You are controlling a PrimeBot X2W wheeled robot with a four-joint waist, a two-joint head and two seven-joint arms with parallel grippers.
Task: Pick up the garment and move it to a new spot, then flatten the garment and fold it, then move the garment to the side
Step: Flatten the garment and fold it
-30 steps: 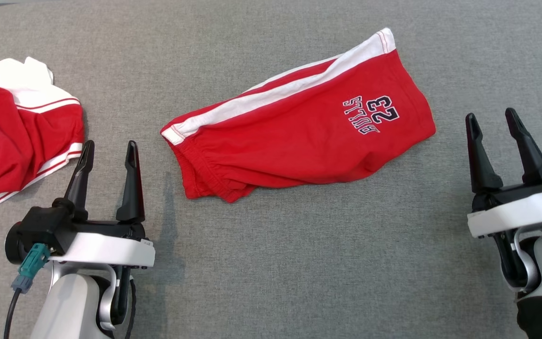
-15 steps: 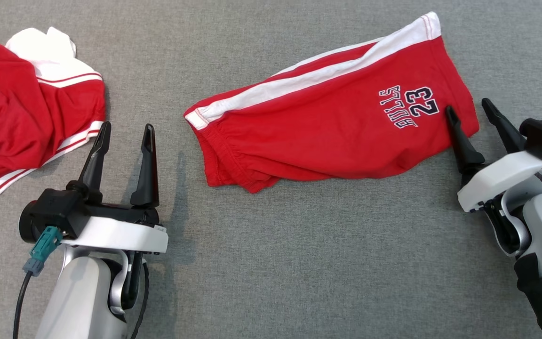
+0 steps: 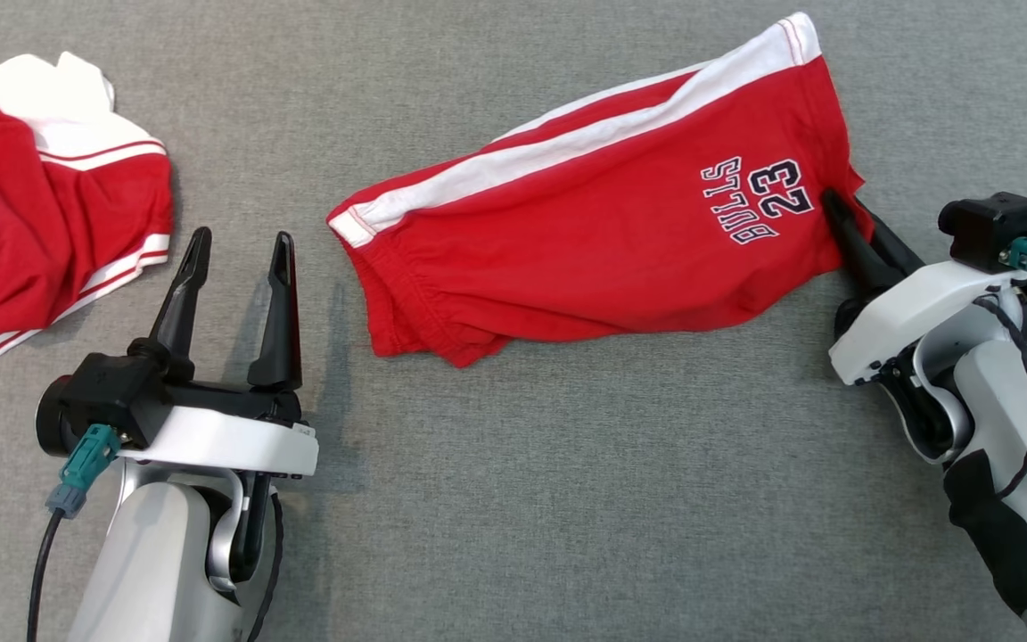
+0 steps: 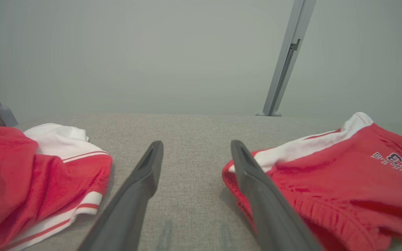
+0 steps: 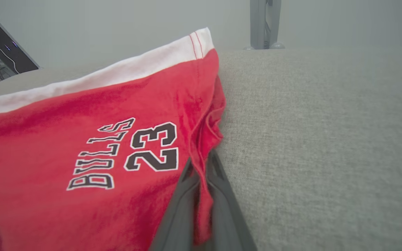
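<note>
1. The red cotton shorts with a white side stripe and a dark "BULLS 23" print (image 3: 585,259) lie mostly flat on the grey woven fabric surface (image 3: 567,499), at the centre-right of the head view. The elastic waistband points toward the robot's left and the leg hem toward its right.
2. The white stripe runs along the far edge of the shorts. The print sits near the hem end.
3. The right gripper (image 3: 842,207) is clenched on the shorts. Its two long dark fingers are pressed together on a bunched fold of red cloth at the hem edge, just beside the print. In the right wrist view the pinched fold stands up between the fingers.
4. The left gripper (image 3: 242,239) stands released, with its fingers spread wide and holding nothing. It is over bare surface, near the waistband end but not touching it.
5. A second red garment with white trim and thin red piping (image 3: 23,232) lies crumpled at the far left, well apart from the shorts.
6. A grey metal post (image 4: 284,62) rises beyond the far edge of the surface against a pale wall.
</note>
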